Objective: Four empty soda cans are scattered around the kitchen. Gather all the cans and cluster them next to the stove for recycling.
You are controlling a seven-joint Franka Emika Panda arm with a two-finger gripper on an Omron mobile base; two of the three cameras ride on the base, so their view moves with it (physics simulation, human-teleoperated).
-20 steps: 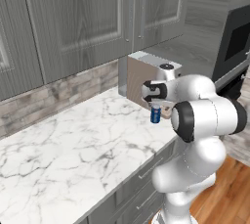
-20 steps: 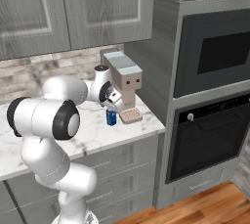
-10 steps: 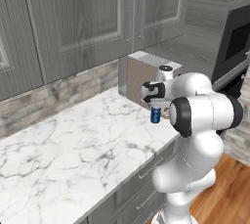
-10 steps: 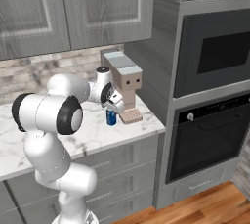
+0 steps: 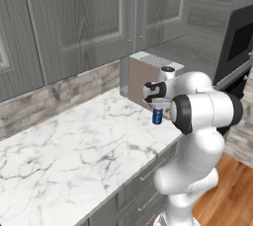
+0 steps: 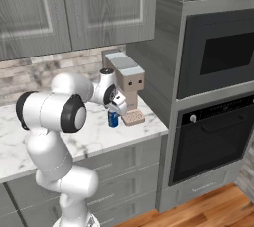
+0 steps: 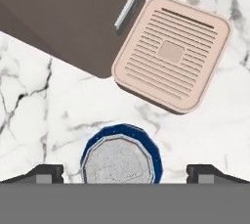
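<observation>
**Gripper poised over the blue can**

The gripper hangs with jaws wide apart above a blue can standing on the marble counter. Base views show the coffee machine beside it; the hand view reveals its ribbed drip tray.

Rendered kitchen. White marble counter with grey veining directly under the claw, running off to its left. Grey wood-grain upper cabinets above, thin vertical bar handles. Mottled grey-brown stone backsplash behind. Grey drawer fronts below the counter edge. Tall grey unit to the right of the claw housing a black microwave over a black wall oven. Warm orange wood-plank floor below. Even, soft light.
</observation>
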